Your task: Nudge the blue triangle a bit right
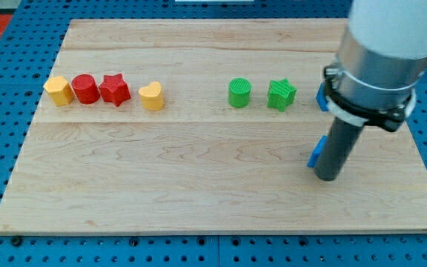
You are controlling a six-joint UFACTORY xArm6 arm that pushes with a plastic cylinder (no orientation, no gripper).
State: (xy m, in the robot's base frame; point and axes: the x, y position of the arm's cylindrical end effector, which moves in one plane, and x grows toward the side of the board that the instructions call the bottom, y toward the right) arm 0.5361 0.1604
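My tip rests on the wooden board at the view's right. A blue block shows as a sliver at the rod's left edge, touching or almost touching it; its shape is mostly hidden. A second blue block peeks out from behind the arm's body, right of the green star; its shape is hidden too. I cannot tell which of them is the blue triangle.
A row runs across the board's upper part: a yellow block, a red cylinder, a red star, a yellow heart and a green cylinder. The board's right edge lies well to the right of my tip.
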